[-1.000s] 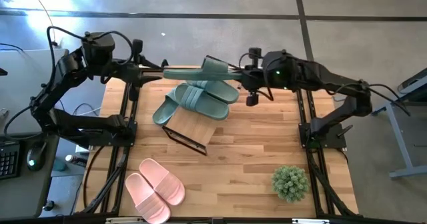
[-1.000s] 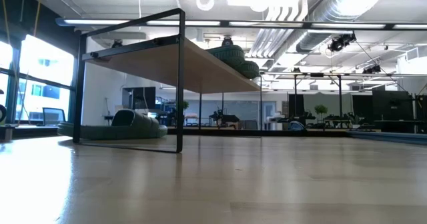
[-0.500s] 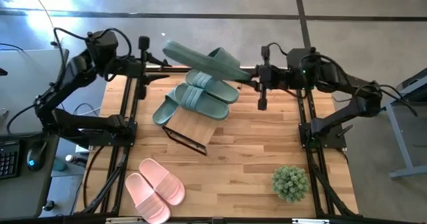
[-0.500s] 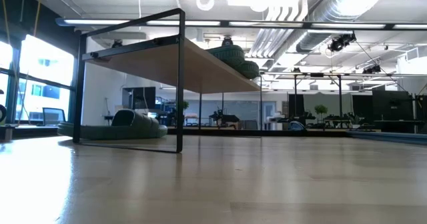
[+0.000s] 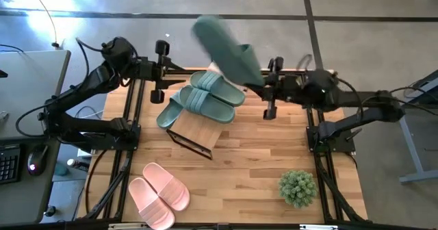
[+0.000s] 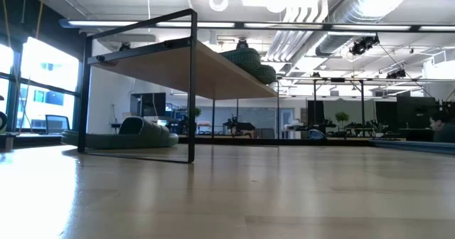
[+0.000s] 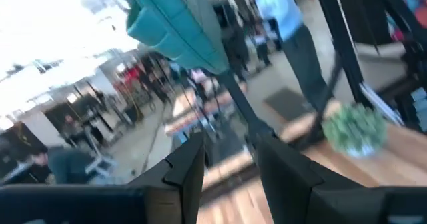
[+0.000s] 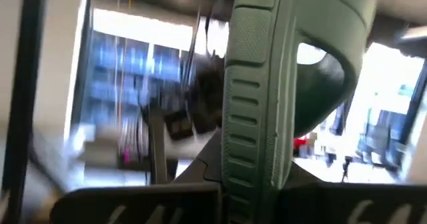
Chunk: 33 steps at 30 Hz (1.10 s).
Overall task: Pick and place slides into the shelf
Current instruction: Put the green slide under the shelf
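We count four sage green rubber slides: two on bamboo-topped black wire shelf [image 5: 198, 129] near table's far edge, one [image 5: 227, 50] on table beside shelf, one raised above far edge. Two pale pink rubber slides [image 5: 159, 193] at near-left corner. Right gripper [image 5: 262, 86] pinched tight on raised slide's edge. Left gripper [image 5: 159, 71] half spread, holding nothing, over far-left edge.

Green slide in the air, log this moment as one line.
right gripper: shut on green slide, lifted above shelf | left gripper: empty, beside table edge | pink pair: on table
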Motion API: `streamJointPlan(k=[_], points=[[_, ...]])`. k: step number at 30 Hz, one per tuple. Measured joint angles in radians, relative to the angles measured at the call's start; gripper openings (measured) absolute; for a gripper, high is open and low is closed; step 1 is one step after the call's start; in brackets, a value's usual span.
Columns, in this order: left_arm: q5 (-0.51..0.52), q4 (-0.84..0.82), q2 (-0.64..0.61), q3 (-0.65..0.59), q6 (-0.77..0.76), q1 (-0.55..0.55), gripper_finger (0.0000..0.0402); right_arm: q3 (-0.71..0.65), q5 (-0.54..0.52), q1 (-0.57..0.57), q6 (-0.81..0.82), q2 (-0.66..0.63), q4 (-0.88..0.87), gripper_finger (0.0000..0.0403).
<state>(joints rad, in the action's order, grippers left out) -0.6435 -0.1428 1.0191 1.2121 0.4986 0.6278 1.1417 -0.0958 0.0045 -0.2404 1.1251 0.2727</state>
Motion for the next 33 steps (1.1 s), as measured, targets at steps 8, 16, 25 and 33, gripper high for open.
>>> streamJointPlan(k=[8,16,25,33], points=[[0.000,0.279,0.006,-0.054,-0.163,0.000,0.0124,-0.216,0.030,-0.005,0.110,0.063,0.324,0.0010],[-0.006,0.367,0.071,-0.078,-0.281,-0.018,0.0124,-0.199,0.056,-0.006,0.106,0.089,0.304,0.0010],[-0.085,0.381,0.134,-0.078,-0.350,-0.071,0.0124,-0.186,0.059,-0.004,0.085,0.093,0.349,0.0010],[-0.023,0.403,0.205,-0.078,-0.356,-0.170,0.0124,-0.173,0.090,-0.022,0.083,0.092,0.360,0.0010]])
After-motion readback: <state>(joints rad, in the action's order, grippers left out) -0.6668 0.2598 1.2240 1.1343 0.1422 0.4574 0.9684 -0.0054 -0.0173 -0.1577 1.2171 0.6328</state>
